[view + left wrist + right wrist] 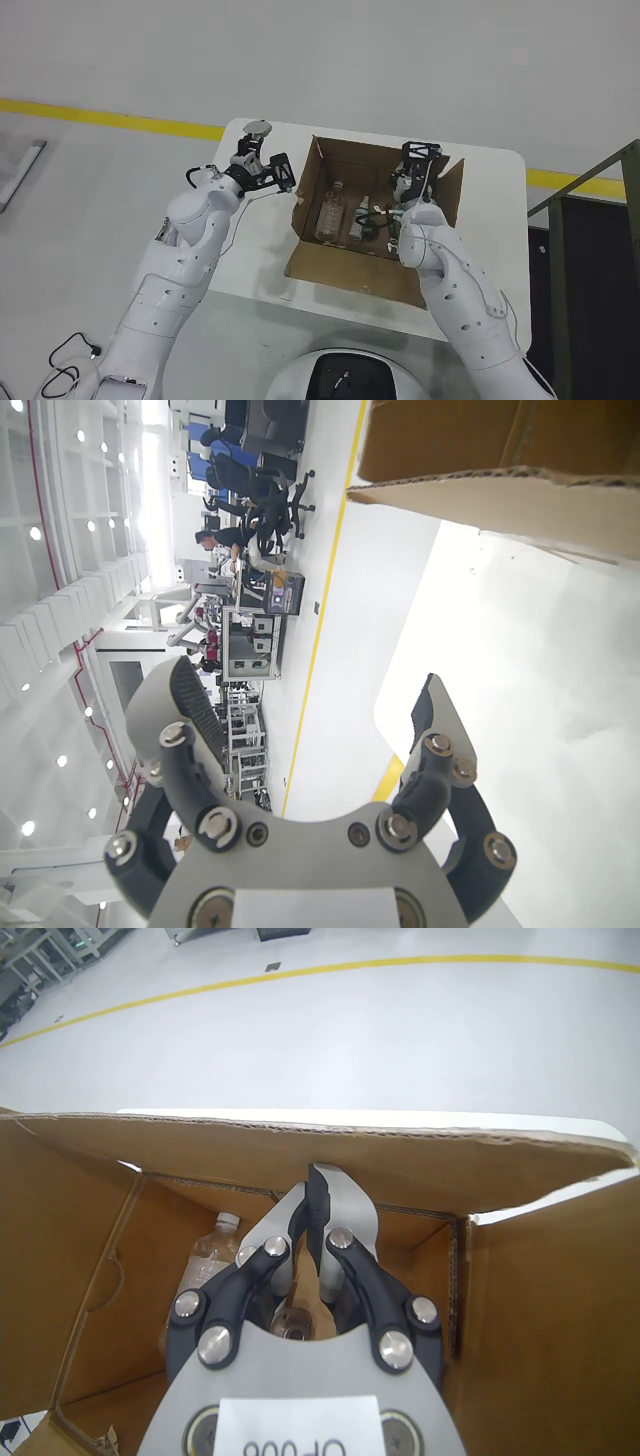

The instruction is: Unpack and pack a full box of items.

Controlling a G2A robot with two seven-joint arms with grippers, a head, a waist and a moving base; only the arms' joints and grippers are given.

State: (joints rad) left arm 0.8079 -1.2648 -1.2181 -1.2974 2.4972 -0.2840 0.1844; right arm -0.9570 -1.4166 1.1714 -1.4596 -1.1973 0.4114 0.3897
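Box: the open cardboard box (345, 265) (350, 1153) (500, 490) is sitting in the middle of the white table (500, 170) (500, 650), with its flaps spreading outward on all sides.
Contents: a clear plastic bottle (328, 212) (210, 1253) is lying on the box floor towards the left side, and a second bottle (358, 222) is lying just beside it; darker items further right are too small to tell apart.
Left end effector: the left end effector (268, 168) (305, 690) is hanging over the table just outside the box's left flap, released, its fingers (190, 695) spreading wide with nothing between them.
Right end effector: the right end effector (420, 165) (312, 1188) is hovering above the right part of the box opening, clenched, its pads (317, 1208) pressing together and grasping nothing.
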